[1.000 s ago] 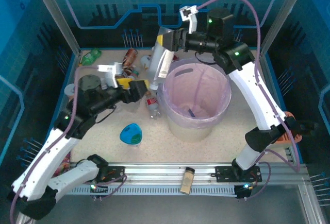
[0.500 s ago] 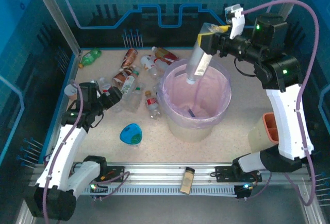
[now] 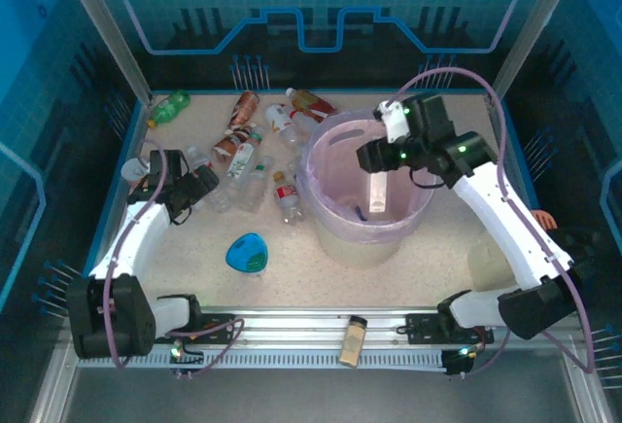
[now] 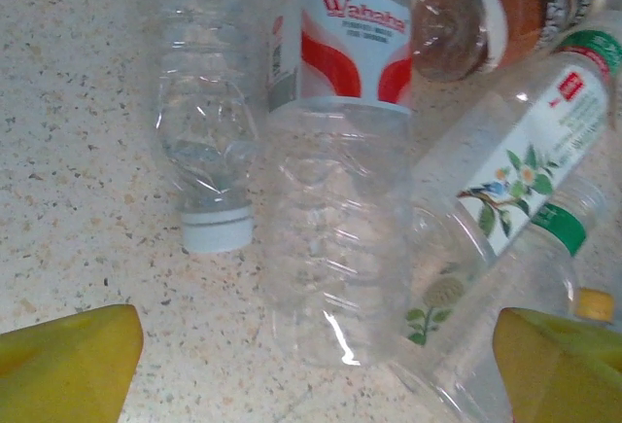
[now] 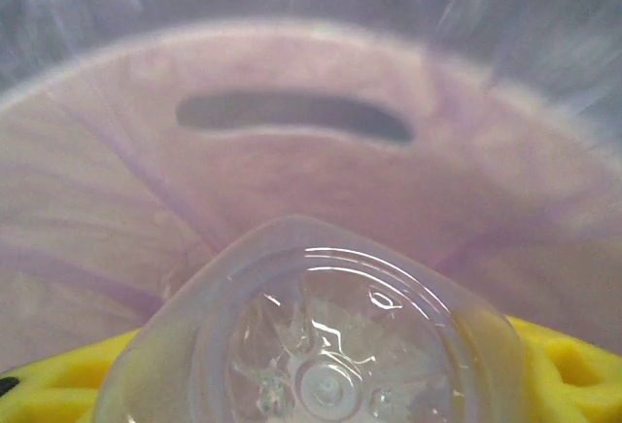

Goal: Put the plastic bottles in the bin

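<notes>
Speckled beige table (image 3: 408, 277) floors a blue-walled cell. Along the bottom edge of the top view runs a metal rail (image 3: 292, 326), with a small brown-lidded jar (image 3: 353, 340) lying on it, no part of the job. Just above, lower left of centre, sits a smooth, shallow blue teardrop dish (image 3: 247, 253), also to be left alone.

At the left of the frame, the left gripper (image 3: 199, 186) leans low over the loose plastic bottles. In its wrist view the yellow fingertips (image 4: 68, 360) sit in the two lower corners, spread wide and gripping nothing, probably to straddle a bottle's body. Between them lies a Wahaha bottle (image 4: 335, 44) with a red-and-white label and thin, ribbed clear walls. A white-capped bottle (image 4: 204, 131) lies just beside it on the left, and a floral-labelled bottle (image 4: 520, 151) on the right.

Right of centre stands the bin (image 3: 374, 243), a wide round cream tub lined with a translucent pinkish bag, with a handle slot (image 5: 292, 117) below its rim. The right gripper (image 3: 377, 158) hangs over its mouth, closed on a clear held bottle (image 3: 378, 193) that points straight down inside. Letting go there should drop it in. The right wrist view shows the bottle's moulded base between yellow pads.

Toward the top left, more bottles lie scattered, among them a green bottle (image 3: 170, 105) in the far corner.
</notes>
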